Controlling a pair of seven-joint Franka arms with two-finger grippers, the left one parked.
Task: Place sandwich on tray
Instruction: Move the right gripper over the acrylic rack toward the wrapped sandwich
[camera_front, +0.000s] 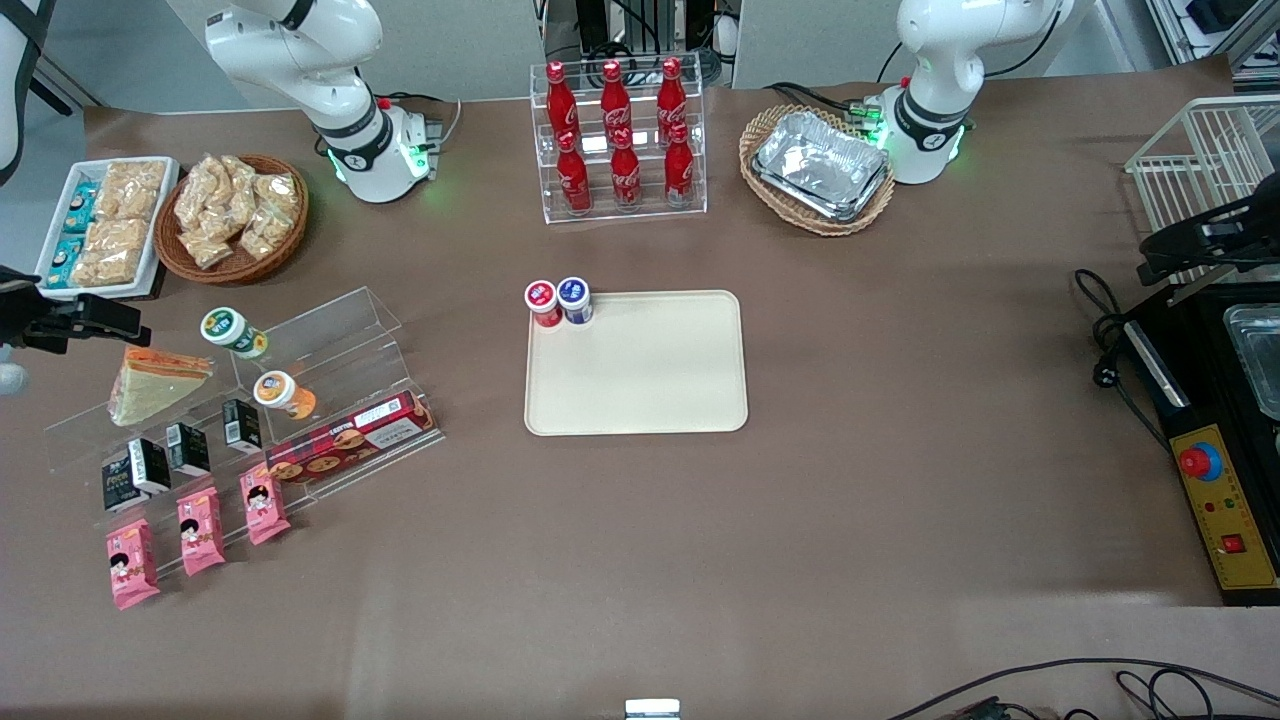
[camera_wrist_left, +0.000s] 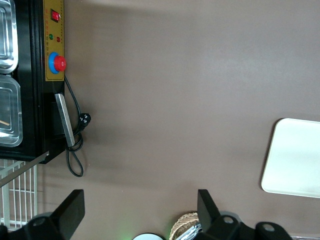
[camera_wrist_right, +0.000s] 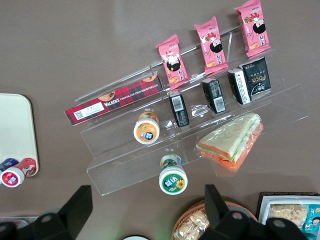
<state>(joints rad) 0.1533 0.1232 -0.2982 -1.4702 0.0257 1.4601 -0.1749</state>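
From the front, the sandwich (camera_front: 155, 385) lies on the upper step of a clear stepped stand (camera_front: 345, 325) at the working arm's end of the table. It is a wrapped wedge with its orange-red edge turned away from the camera. The gripper (camera_front: 85, 318) hangs above the table just beside that stand, a little farther from the camera than the sandwich and not touching it. The tray (camera_front: 640, 385) sits flat in the middle of the table, well apart from the sandwich. Two small cups, a red-lidded cup (camera_front: 542, 300) and a blue-lidded cup (camera_front: 574, 298), stand together at the tray corner that is farther from the camera and toward the working arm. A green-lidded cup (camera_front: 232, 332) stands beside the sandwich on the same step, and an orange-lidded cup (camera_front: 282, 392) on the step nearer the camera.

The parked arm's wrist camera catches only one rounded end of the tray (camera_wrist_left: 295, 160), bare on the brown tabletop.

From the working wrist, the gripper (camera_wrist_right: 146, 196) looks straight down with its two fingers (camera_wrist_right: 80, 205) spread wide and nothing between them. The sandwich (camera_wrist_right: 232, 142) lies below on the clear shelf, with the green-lidded cup (camera_wrist_right: 173, 179) close beside it. An end of the tray (camera_wrist_right: 16, 125) shows with both cups at its corner.
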